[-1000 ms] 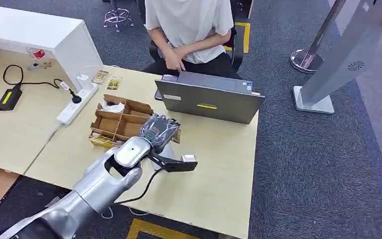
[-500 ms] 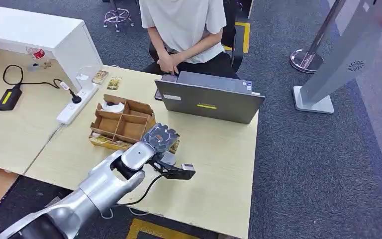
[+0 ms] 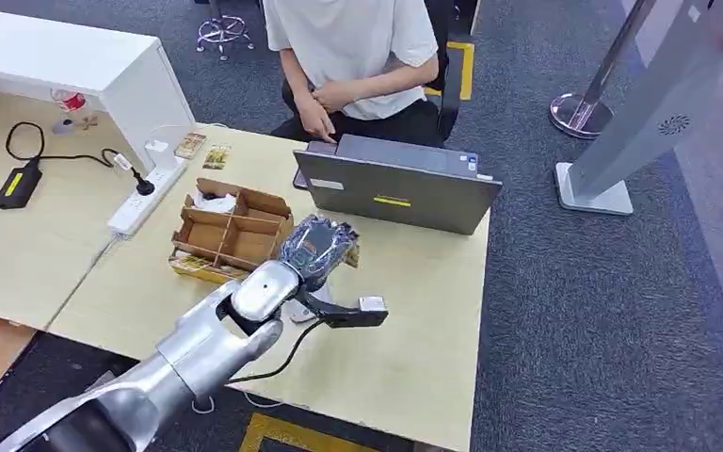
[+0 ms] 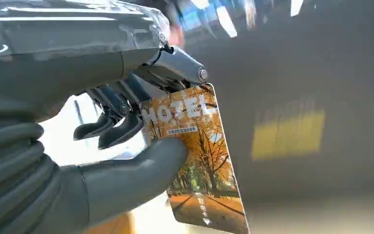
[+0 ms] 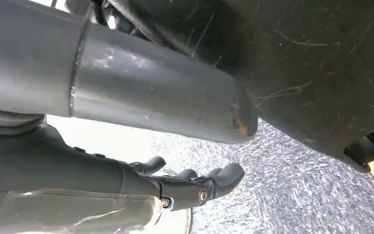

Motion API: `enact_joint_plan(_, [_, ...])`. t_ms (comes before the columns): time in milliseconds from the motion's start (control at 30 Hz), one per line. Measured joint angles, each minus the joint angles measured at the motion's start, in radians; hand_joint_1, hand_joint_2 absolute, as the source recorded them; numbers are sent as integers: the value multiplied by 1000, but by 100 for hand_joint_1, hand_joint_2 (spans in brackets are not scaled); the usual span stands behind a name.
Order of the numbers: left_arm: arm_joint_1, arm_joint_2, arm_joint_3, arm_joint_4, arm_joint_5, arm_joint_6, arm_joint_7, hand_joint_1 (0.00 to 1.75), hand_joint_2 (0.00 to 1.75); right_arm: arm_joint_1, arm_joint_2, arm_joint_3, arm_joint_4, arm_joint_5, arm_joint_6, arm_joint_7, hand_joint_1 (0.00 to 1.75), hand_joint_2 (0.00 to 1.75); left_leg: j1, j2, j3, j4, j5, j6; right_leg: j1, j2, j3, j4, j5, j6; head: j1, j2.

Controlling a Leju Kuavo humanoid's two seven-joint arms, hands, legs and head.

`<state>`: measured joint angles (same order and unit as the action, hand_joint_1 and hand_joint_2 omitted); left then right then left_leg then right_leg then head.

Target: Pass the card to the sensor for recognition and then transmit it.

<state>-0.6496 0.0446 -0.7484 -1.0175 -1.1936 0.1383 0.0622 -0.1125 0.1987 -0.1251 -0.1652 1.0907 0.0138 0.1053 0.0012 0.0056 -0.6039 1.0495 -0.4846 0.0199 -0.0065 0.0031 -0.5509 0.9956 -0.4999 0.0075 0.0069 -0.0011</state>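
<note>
Pale wood desk [image 3: 414, 339] fills my head view, set on dark grey carpet, with my silver left arm coming up from the near edge. My left hand [image 3: 315, 247] hovers over the middle of the desk just beside the cardboard organiser [image 3: 229, 233], and from the left wrist camera I see it pinching the card [image 4: 195, 156] between the thick grey thumb [image 4: 141, 170] and the darker fingers [image 4: 112, 131]. That card is an orange hotel key card with an autumn tree avenue printed on it and the word HOTEL across one end; most of its length sticks out free of the hand. In my head view only a sliver of the card shows at the far edge of the hand. My right hand [image 5: 195, 187] hangs low over the carpet with its fingers loosely curled and apart, holding nothing. Past the organiser, a white power strip [image 3: 143, 198] lies near the desk's left side with a black cable running to a black power adapter [image 3: 17, 185] on the neighbouring desk. Further out, a grey laptop [image 3: 393, 188] stands open with its lid's back toward me. Behind it a person [image 3: 353, 56] in a white shirt sits on a chair, hands together at the lap.
</note>
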Motion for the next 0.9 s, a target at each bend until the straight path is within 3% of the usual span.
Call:
enact_joint_plan(133, [-29, 1, 85, -137, -16, 149, 23, 175, 175, 0, 0, 7, 2, 44, 34, -18, 0, 0, 0, 0, 0, 0, 0, 0, 0, 0, 0, 0, 0, 0, 0, 0])
enact_joint_plan(267, [-139, 9, 181, -147, -66, 224, 22, 175, 175, -1, 0, 29, 2, 83, 60, -33, 0, 0, 0, 0, 0, 0, 1, 0, 0, 0, 0, 0, 0, 0, 0, 0])
enact_joint_plan(367, [-248, 9, 246, -68, -117, 264, 29, 175, 175, -3, 0, 43, 2, 104, 69, -42, 0, 0, 0, 0, 1, 0, 2, -1, 0, 0, 0, 2, 1, -1, -1, 0])
enact_joint_plan(500, [-372, 8, 302, 107, -174, 263, 74, 175, 175, -4, 0, 58, 2, 115, 76, -43, 0, 0, 0, 1, 2, 0, 2, -1, 0, 1, 0, 2, 1, -1, -2, 0])
enact_joint_plan(667, [-423, -2, 337, 249, -174, 259, 92, 175, 175, -8, 0, 60, 2, 115, 79, -43, 0, 0, 0, 0, 1, 0, 2, -1, 0, 0, 0, 3, 1, -1, -2, 0])
enact_joint_plan(700, [-425, -3, 342, 264, -174, 258, 95, 0, 175, -8, 0, 60, 2, 115, 79, -43, 0, 0, 0, 0, 1, 0, 2, -1, 0, 0, -1, 2, 1, -1, -2, 0])
enact_joint_plan(900, [-438, -6, 364, 352, -160, 227, 100, 0, 175, -8, 0, 64, 2, 117, 77, -43, 0, 0, 0, 0, 1, 0, 2, -1, 0, 0, -1, 2, 1, -1, -2, 0])
